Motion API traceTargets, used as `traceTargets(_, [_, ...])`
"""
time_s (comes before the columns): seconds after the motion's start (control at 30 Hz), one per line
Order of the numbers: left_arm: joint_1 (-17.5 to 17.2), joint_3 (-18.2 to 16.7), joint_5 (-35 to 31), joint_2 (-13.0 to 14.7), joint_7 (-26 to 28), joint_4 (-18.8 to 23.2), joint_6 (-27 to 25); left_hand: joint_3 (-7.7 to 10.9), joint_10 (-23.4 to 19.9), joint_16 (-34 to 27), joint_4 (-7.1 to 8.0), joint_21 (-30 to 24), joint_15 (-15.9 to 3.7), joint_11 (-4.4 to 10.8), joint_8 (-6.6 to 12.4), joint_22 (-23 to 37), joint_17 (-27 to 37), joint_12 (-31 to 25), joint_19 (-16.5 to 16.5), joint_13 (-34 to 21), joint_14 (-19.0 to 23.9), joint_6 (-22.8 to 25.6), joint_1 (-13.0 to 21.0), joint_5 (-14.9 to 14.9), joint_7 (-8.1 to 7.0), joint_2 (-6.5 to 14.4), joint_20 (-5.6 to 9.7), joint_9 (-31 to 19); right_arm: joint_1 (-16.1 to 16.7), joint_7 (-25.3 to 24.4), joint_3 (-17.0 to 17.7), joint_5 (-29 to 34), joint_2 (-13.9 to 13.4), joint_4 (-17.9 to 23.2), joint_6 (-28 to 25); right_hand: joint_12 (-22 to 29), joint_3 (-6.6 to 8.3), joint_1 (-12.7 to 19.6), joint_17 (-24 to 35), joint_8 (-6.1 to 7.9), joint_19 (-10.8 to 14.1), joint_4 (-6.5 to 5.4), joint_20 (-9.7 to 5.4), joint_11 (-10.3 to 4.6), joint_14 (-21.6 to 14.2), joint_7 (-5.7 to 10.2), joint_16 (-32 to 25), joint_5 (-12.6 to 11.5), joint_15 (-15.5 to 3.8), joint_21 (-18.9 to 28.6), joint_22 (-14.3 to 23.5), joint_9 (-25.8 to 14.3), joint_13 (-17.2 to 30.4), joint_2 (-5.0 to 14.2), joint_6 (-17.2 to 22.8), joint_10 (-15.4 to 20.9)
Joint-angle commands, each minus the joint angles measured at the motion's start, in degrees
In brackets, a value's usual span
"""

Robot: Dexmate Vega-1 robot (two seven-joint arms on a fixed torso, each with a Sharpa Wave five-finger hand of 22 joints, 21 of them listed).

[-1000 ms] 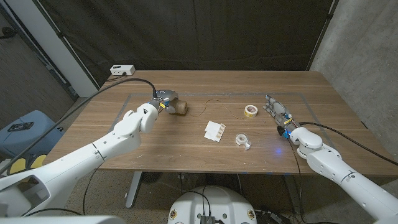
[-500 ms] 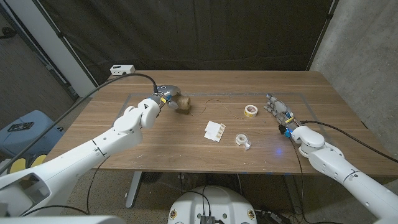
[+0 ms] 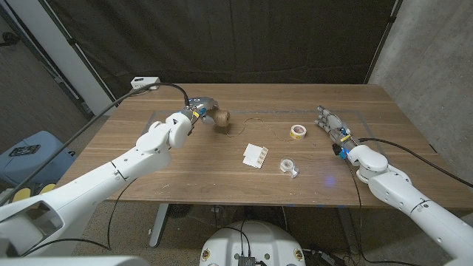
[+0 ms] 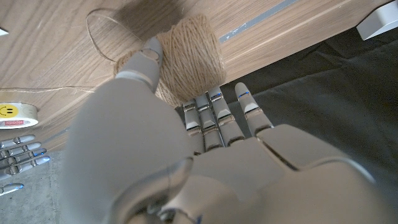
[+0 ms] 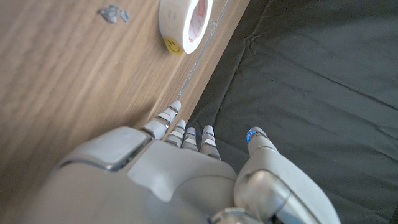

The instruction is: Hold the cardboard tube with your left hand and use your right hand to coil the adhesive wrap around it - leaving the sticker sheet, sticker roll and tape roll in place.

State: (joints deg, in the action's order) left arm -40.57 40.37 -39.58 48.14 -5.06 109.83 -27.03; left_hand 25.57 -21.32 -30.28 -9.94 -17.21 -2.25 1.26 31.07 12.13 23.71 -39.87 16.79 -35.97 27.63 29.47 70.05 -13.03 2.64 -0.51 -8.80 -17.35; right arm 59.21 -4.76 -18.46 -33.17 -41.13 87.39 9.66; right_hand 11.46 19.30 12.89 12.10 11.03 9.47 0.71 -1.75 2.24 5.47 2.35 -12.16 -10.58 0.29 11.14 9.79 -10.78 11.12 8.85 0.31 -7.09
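Note:
My left hand point(image 3: 194, 112) grips a tube wound with brown twine point(image 3: 221, 118) at the table's far left-middle. In the left wrist view the thumb point(image 4: 146, 59) presses on the twine-wound tube point(image 4: 196, 53), which appears lifted just off the wood. A thin loose strand point(image 3: 253, 121) trails from it across the table. My right hand point(image 3: 332, 125) is at the right side with fingers stretched out and nothing in it. The sticker sheet point(image 3: 256, 155), the yellow sticker roll point(image 3: 297, 131) and the tape roll point(image 3: 288, 166) lie between the hands.
A white box point(image 3: 145, 83) sits at the table's far left corner. The sticker roll point(image 5: 183, 18) is just left of my right hand point(image 5: 186, 168), near the table's middle. A small grey scrap point(image 5: 113, 12) lies on the wood beside it.
My left hand has raised the twine-wound tube and carried it to the right and farther away. My right hand has shifted slightly away from me.

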Motion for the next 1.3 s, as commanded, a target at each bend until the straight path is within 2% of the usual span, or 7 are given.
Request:
traceTargets(0.03, [1.88, 0.06, 1.55, -0.47, -0.06, -1.52, 2.23, 0.2, -1.79, 0.0, 0.51, -0.34, 0.06, 1.26, 2.9, 0.21, 3.87, -0.4, -0.27, -0.54, 0.33, 0.42, 3.63, -0.53, -0.34, 4.29, 0.14, -2.92, -0.38, -0.98, 0.18, 1.18, -0.17, 1.72, 0.31, 0.28, 0.21, -0.14, 0.22, 0.25, 0.18, 0.13, 0.44, -0.06, 0.14, -0.02, -0.43, -0.15, 0.13, 0.21, 0.19, -0.23, 0.26, 0.04, 0.37, 0.23])
traceTargets(0.37, [3.09, -0.07, 2.59, -0.89, -0.34, -1.68, 3.33, 0.17, -1.95, 0.1, 0.57, -0.35, 0.1, 1.45, 3.24, 0.22, 3.86, -0.54, -0.33, -0.84, 0.53, 0.82, 3.58, -0.67, -0.45, 4.3, 0.17, -3.0, -2.15, -0.65, -0.03, 2.54, -0.16, 1.99, 0.86, 0.42, 0.25, -0.09, 0.2, 0.4, 0.19, 0.21, 0.47, -0.13, 0.08, -0.1, -0.44, -0.14, 0.17, 0.21, 0.19, -0.23, 0.26, 0.04, 0.84, 0.64])
traceTargets(0.87, [4.56, -0.62, 4.52, -1.04, -1.56, -1.53, 4.44, 0.19, -1.8, 0.36, 0.66, -0.31, 0.09, 1.32, 3.37, 0.23, 3.89, -0.58, -0.57, -1.27, 0.45, 0.88, 3.45, -0.85, -0.45, 4.43, 0.2, -2.92, -6.64, 0.85, -2.33, 5.99, 1.12, -0.26, 2.13, 0.62, 0.44, 0.37, 0.02, 0.56, 0.43, 0.68, 0.5, -0.61, -0.29, -0.34, -0.46, -0.16, 0.27, 0.28, 0.19, -0.22, 0.25, -0.1, 1.54, 1.4])
traceTargets(0.9, [4.65, -0.63, 4.57, -1.14, -1.73, -1.49, 4.19, 0.18, -1.85, 0.34, 0.65, -0.3, 0.1, 1.3, 3.38, 0.23, 3.92, -0.6, -0.6, -1.29, 0.44, 0.89, 3.48, -0.86, -0.39, 4.45, 0.19, -2.9, -7.08, 1.12, -2.54, 6.14, 1.29, -0.55, 2.24, 0.69, 0.52, 0.58, -0.06, 0.54, 0.5, 0.89, 0.54, -1.08, -0.39, -0.32, -0.44, -0.16, 0.27, 0.3, 0.19, -0.21, 0.24, -0.21, 1.55, 1.66])
traceTargets(1.07, [5.01, -0.64, 4.87, -1.27, -2.01, -1.29, 4.11, 0.22, -1.78, 0.38, 0.67, -0.31, 0.19, 1.21, 3.4, 0.24, 3.97, -0.6, -0.62, -1.42, 0.44, 0.85, 3.51, -0.93, -0.28, 4.59, 0.15, -2.91, -9.27, 2.38, -3.72, 7.4, 1.92, -1.93, 2.82, 0.78, 0.66, 0.91, -0.16, 0.58, 0.74, 1.21, 0.54, -1.56, -0.7, -0.51, -0.48, -0.17, 0.04, 0.37, 0.18, -0.2, 0.23, -0.25, 1.78, 2.05])
traceTargets(1.3, [5.77, -0.35, 4.93, -1.22, -2.59, -1.32, 4.69, 0.2, -1.95, 0.39, 0.62, -0.31, 0.24, 1.19, 3.48, 0.25, 4.06, -0.7, -0.69, -1.59, 0.4, 0.9, 3.58, -1.03, -0.28, 4.64, 0.1, -2.9, -10.65, 3.34, -4.4, 7.51, 2.71, -3.06, 3.11, 0.78, 0.71, 1.12, -0.21, 0.57, 0.86, 1.44, 0.54, -1.48, -0.94, -0.66, -0.53, -0.14, -0.01, 0.39, 0.18, -0.2, 0.22, -0.32, 1.92, 2.27])
